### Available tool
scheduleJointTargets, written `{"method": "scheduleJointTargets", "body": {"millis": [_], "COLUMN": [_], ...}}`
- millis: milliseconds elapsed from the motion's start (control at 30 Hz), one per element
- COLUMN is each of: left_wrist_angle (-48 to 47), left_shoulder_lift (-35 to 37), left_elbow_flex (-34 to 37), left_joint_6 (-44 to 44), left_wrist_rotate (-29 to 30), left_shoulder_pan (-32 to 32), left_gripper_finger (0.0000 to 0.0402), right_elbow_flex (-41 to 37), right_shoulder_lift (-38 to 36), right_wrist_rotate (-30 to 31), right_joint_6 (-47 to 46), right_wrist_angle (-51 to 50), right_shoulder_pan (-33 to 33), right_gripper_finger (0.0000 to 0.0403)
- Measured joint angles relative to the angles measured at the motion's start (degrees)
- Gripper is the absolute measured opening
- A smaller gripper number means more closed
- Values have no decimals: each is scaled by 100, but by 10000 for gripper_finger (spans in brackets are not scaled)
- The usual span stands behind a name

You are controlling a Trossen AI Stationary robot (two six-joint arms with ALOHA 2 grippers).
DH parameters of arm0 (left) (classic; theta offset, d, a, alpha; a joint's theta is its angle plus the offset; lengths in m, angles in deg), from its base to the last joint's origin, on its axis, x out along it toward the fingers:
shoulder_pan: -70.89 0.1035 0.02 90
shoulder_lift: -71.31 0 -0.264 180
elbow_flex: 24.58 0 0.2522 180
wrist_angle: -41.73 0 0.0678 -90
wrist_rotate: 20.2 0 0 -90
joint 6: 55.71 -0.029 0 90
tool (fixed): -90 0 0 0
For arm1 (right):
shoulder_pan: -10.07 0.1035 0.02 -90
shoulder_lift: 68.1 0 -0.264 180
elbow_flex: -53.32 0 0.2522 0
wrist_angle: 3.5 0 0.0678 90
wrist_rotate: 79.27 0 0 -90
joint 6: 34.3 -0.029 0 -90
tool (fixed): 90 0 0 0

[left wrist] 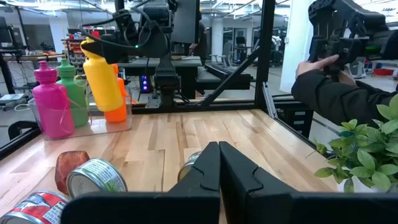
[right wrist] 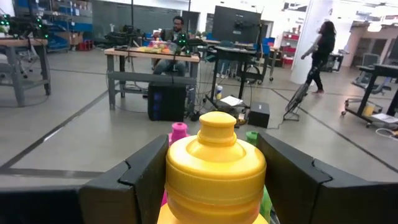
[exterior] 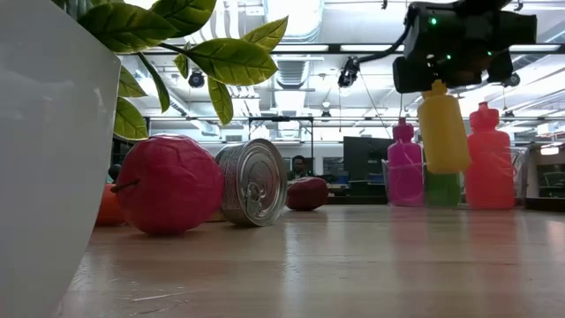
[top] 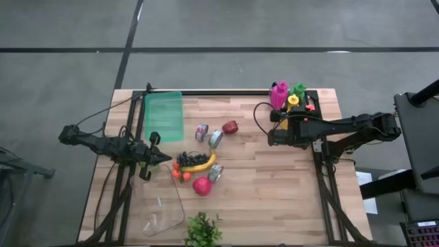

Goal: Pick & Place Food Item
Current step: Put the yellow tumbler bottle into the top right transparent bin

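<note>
1. Left gripper (top: 167,158) is raised over the table's (top: 274,185) left part, fingers (left wrist: 208,171) pressed together, empty; we see it just left of the grapes (top: 190,158).
2. Food pile at centre: banana (top: 199,165), red apple (top: 202,186), cans (top: 215,138), second red fruit (top: 230,127).
3. Plant (top: 203,230) at the near edge.
4. Right gripper (top: 271,132) on the right, lifted, clamped on the yellow bottle (exterior: 443,128), which hangs off the table.
5. Pink bottle (top: 279,94) and green bottle (top: 299,89) stand in a clear bin at the far right corner.
</note>
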Motion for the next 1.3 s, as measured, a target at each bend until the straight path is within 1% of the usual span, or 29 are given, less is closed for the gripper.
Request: {"method": "scheduleJointTargets", "body": {"millis": [333,500,733,867,1000,1300], "left_wrist_angle": [0,1,0,0,0,2], "left_shoulder_lift": [0,1,2,0,0,0], "left_elbow_flex": [1,1,0,0,0,0], "left_joint_6": [0,0,0,0,0,0], "left_wrist_rotate": [0,0,0,0,0,0], "left_shoulder_pan": [1,1,0,2,2,0], "left_gripper_finger": [0,0,0,0,0,0], "right_elbow_flex": [-581,-767,-788,-787,-804,-808], "right_shoulder_lift": [2,4,4,4,4,4], "right_wrist_rotate": [-2,-3,-4,-66,-281,-286], "right_joint_6": [-763,-772,-652,-562,-548,-542], "right_wrist_angle": [111,349,439,494,508,603], "right_shoulder_pan": [46,81,83,83,83,94], "right_gripper_finger": [217,217,217,217,217,217]}}
